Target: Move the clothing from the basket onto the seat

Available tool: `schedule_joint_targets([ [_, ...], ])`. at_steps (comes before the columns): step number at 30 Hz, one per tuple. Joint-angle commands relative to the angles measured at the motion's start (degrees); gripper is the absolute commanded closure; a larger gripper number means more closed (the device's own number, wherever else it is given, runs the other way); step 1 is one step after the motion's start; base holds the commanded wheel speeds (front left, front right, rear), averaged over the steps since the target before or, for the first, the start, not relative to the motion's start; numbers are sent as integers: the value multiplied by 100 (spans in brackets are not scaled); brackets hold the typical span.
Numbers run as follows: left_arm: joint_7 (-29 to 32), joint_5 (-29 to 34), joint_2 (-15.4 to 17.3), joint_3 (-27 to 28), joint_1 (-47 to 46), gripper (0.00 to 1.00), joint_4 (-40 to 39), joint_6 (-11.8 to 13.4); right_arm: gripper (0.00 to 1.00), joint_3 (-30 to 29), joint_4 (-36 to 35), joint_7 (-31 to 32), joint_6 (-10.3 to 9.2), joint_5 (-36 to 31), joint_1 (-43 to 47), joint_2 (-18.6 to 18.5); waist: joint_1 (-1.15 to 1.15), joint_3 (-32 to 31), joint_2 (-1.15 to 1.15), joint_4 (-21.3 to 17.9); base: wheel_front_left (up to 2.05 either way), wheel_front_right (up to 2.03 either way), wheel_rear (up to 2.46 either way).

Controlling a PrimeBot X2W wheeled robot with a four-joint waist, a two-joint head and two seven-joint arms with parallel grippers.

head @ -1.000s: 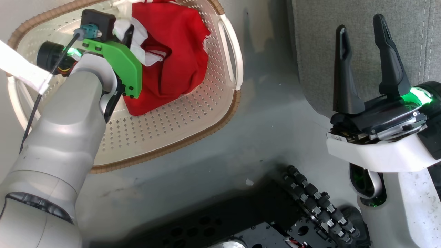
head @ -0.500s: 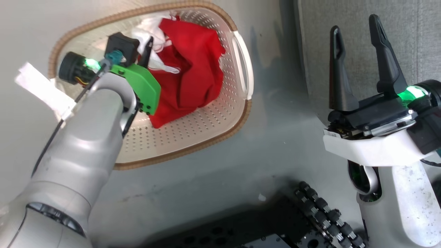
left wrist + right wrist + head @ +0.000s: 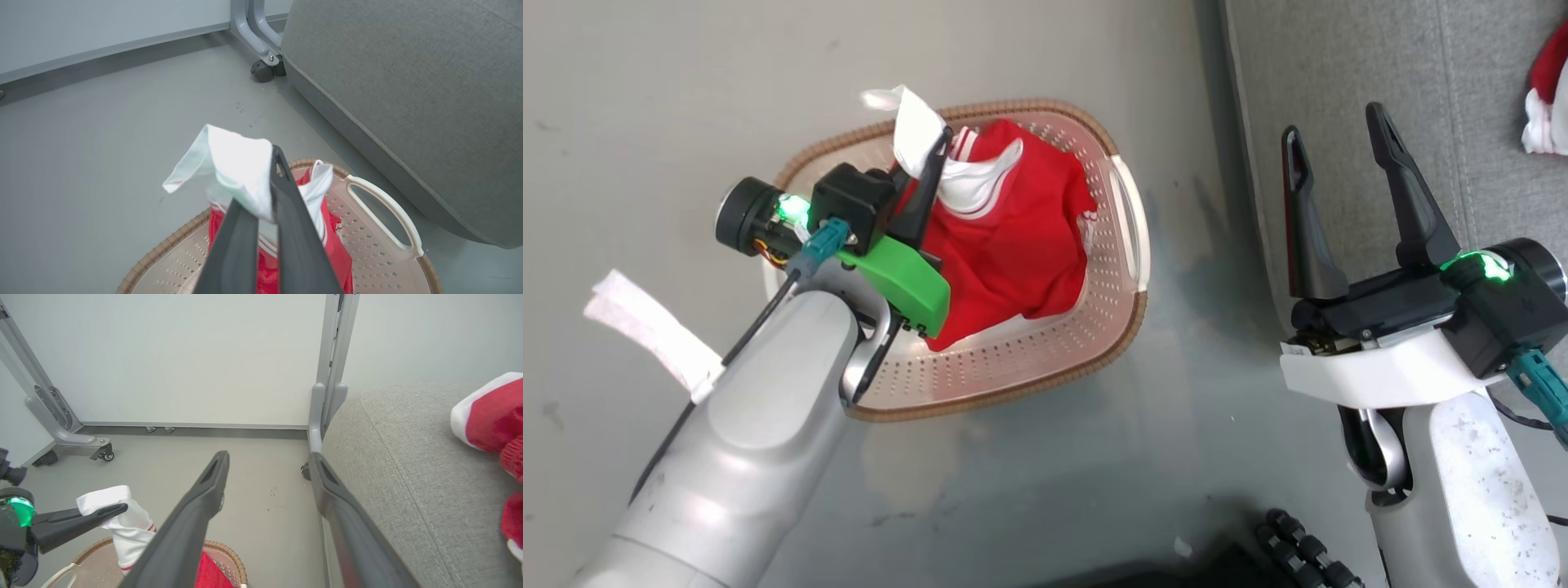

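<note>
Lifted higher than a second ago, the left gripper (image 3: 935, 155) pinches the white cuff (image 3: 913, 135) of the red garment (image 3: 1013, 245), whose soft, light bulk trails limply into the basket (image 3: 1123, 318) beside the grey seat (image 3: 1339, 65), so this bunched-cuff hold should carry it, while the right gripper (image 3: 1333, 122) gapes empty.

A red garment (image 3: 1552, 77) on the seat (image 3: 1339, 65) is cut off by the head view's edge.

Grey floor (image 3: 1045, 474) carried basket (image 3: 1045, 353). Seat (image 3: 1347, 90) stood just right of basket, not touching. Wheeled metal frame foot (image 3: 263, 67) rested beyond basket, by seat corner. On seat lay red-white garment (image 3: 1547, 98), well apart from basket.
</note>
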Motion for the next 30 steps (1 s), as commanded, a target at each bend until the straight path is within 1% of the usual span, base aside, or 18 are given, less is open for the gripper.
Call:
schedule_joint_targets([
  [1,-20,81,31,77,188,100,-217,41,0,-18,19,44,-4,-36,100,-17,0,-600,0,298,0,0,0],
  [7,-20,285,44,481,791,100,-1279,110,0,-88,50,161,-3,-83,313,-17,0,-1149,0,463,0,0,0],
  [15,-21,509,50,899,1389,100,-2471,189,0,-128,135,327,-3,-106,545,-17,0,-1823,0,600,0,0,0],
  [26,-21,717,89,1340,1877,100,-3708,321,0,-145,236,504,-4,-28,964,-17,0,-2682,0,702,0,0,0],
  [30,-21,723,120,1467,2011,100,-4040,314,0,-128,236,568,-3,-8,1138,-17,0,-2959,0,734,0,0,0],
])
